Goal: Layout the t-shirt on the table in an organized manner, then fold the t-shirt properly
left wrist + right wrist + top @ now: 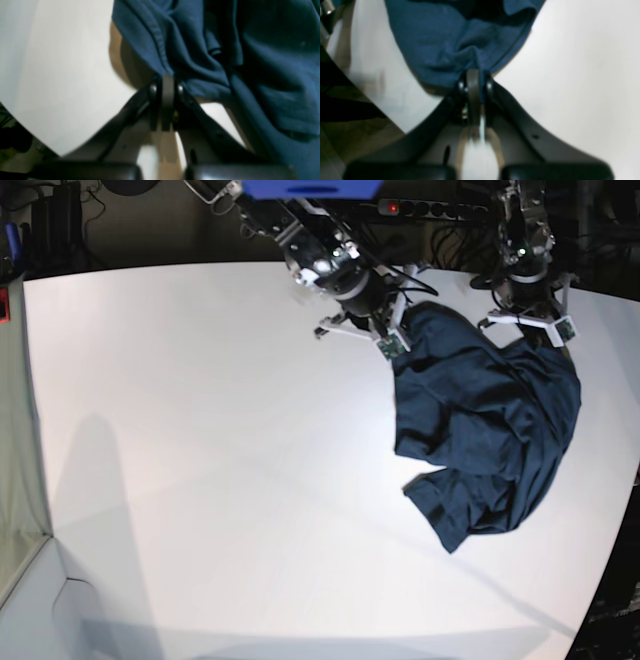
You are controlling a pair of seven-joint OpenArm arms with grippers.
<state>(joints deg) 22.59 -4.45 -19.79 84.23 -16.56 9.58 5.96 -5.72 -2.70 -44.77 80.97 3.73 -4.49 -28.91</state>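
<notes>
Lying crumpled on the far right part of the white counter point(200, 480), the dark navy t-shirt point(490, 440) is bunched into heavy folds, with one rumpled end reaching toward the near right, close to the counter's curved edge. Its far edge runs between the two arms at the back of the scene.

In the base view the right gripper point(398, 332) sits on the left of the garment, at its far left corner, while the left gripper point(540, 330) sits at the far right corner. Both arms reach in from the far side, and the two grippers are apart, with the shirt's far edge spanning between them.

From the right wrist camera, the right gripper point(473, 75) has its jaws pressed together on a gathered edge of the t-shirt point(450, 42); the cloth puckers into creases that fan out from the pinch point. White counter point(570, 75) shows on both sides of the fabric, and the cloth casts a soft shadow beneath itself.

From the left wrist camera, the left gripper point(167, 81) is likewise closed tight, pinching a hemmed edge of the t-shirt point(262, 62). A stitched seam runs down into the jaws. The fabric hangs in deep folds to the right of the pinch, and bare counter point(62, 75) lies to the left, with its curved edge visible at the lower left of that view.
</notes>
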